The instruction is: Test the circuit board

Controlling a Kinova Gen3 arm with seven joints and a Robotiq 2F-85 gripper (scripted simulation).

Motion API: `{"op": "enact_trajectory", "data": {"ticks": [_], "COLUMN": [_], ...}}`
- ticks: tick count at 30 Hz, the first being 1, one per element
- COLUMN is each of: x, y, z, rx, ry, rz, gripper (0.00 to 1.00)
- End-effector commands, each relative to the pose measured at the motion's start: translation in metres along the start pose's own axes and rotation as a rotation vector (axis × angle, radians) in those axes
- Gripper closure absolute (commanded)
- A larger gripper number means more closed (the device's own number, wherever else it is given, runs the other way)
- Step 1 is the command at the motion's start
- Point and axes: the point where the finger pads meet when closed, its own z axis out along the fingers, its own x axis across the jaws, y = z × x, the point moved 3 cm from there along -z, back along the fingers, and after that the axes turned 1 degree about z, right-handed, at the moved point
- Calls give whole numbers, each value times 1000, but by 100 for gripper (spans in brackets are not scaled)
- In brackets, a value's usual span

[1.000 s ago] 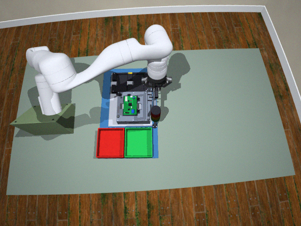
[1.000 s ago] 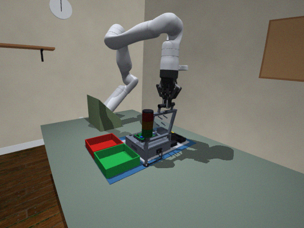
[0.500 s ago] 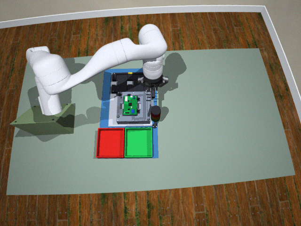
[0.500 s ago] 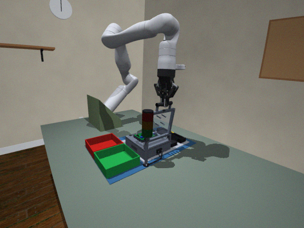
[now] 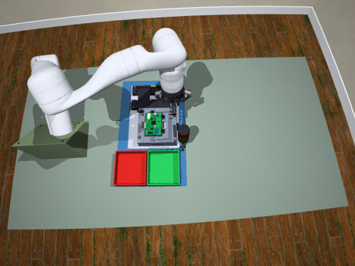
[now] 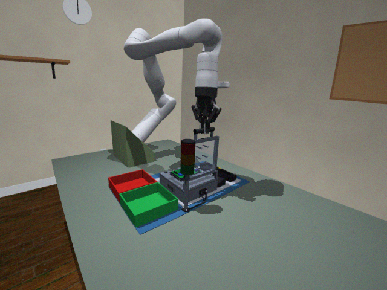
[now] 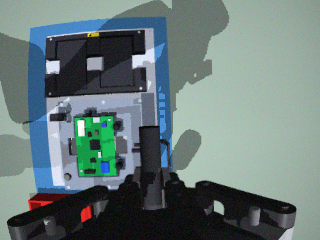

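The green circuit board [image 5: 153,123] lies flat, component side up, in the grey tester; it also shows in the wrist view [image 7: 95,146]. The tester's clear lid [image 6: 206,153] stands roughly upright on the tester's right side. My gripper [image 6: 204,127] points straight down above it and is shut on the lid's black handle bar [image 6: 204,129], which shows in the wrist view [image 7: 150,150] as a dark bar between my fingers. The signal light [image 6: 187,156] stands at the tester's front corner and looks dark, with no lamp lit.
The black tray [image 5: 145,96] lies empty behind the tester. The red bin [image 5: 130,168] and the green bin [image 5: 163,167] sit side by side in front of it, both empty. All stand on a blue mat. The arm's base [image 5: 54,140] is at the left.
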Motion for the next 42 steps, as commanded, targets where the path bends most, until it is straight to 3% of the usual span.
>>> {"op": "enact_trajectory", "data": {"ticks": [1,27,42], "x": [-17,-83,-129], "y": [1,2,3], "z": [1,19,51], "rx": [1,1,1], "ry": [-24,-24,-24], "rz": [-5,-5,-5], "gripper": [100,100,100]}}
